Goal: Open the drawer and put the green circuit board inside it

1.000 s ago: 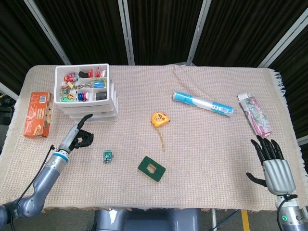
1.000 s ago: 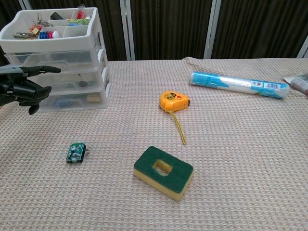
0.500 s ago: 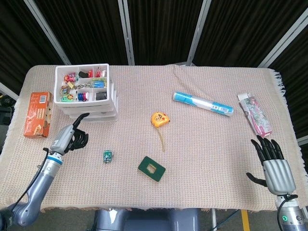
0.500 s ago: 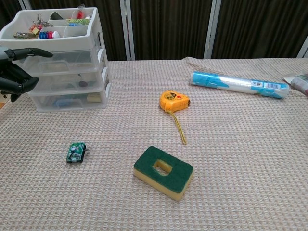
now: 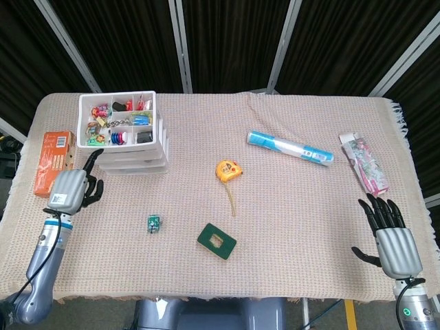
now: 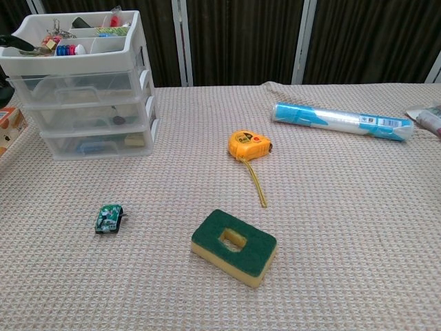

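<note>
Left hand (image 5: 71, 188) moves back and leftward since the earlier frame, away from the circuit board, now just beside the drawer unit (image 5: 124, 134), its fingers (image 5: 90, 159) loosely curled with nothing in them, one pointing at the unit; drawers all closed. Green circuit board (image 5: 153, 223) lies on the surface (image 5: 289, 206) to the right of those fingers, apart. Right hand (image 5: 393, 242) rests open, fingers (image 5: 382, 210) spread, holding nothing

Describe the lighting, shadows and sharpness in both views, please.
Head view: even, soft light, with only faint shadows beside the white plastic drawer unit; the small green circuit board is sharp but tiny. Chest view: equally diffuse light, a thin shadow under the green-topped yellow sponge, mild glare on the clear drawer fronts, no blur.
</note>
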Available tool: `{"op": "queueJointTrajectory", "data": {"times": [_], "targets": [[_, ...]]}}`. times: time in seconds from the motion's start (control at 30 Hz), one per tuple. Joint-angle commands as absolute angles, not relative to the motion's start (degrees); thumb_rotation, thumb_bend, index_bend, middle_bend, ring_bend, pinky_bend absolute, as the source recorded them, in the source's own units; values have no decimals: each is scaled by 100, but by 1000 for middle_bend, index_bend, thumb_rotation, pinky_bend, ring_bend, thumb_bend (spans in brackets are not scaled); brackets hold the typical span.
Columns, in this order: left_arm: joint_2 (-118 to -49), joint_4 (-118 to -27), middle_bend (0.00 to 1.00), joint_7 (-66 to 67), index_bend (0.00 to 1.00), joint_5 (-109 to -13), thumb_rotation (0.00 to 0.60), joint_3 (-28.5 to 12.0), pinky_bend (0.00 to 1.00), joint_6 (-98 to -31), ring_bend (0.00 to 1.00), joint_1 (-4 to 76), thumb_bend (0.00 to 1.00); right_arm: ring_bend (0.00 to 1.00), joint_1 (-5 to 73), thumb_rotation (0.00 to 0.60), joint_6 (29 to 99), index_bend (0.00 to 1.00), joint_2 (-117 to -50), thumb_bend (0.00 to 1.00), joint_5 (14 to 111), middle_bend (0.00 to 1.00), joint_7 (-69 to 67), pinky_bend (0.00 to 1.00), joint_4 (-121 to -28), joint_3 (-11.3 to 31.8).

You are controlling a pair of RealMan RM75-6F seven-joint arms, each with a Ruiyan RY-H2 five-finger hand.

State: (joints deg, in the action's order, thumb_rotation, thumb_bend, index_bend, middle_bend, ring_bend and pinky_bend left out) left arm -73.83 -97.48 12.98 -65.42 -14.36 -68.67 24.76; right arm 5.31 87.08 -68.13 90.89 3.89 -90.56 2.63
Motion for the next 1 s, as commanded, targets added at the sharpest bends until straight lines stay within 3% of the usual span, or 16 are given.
{"op": "queueJointTrajectory", "data": {"times": [0.03, 0.87, 1.0], "targets": [[-7350, -9614, 914, 1364, 121, -6319, 600, -1459, 710, -6797, 895, 2500, 585, 0, 532, 600, 8706, 74, -6815, 0, 9091, 0, 391, 0, -9057, 260], [-7635, -8990, 914, 1305, 142, -5761, 600, -1402, 710, -6459, 895, 2674, 587, 0, 529, 600, 8704, 74, -6817, 0, 9088, 0, 400, 0, -9062, 259], [-7651, -8988, 915, 1340, 189, -5610, 600, -1432, 710, -6410, 894, 2711, 587, 0, 530, 600, 8697, 74, -6816, 0, 9082, 0, 403, 0, -9065, 259]]}}
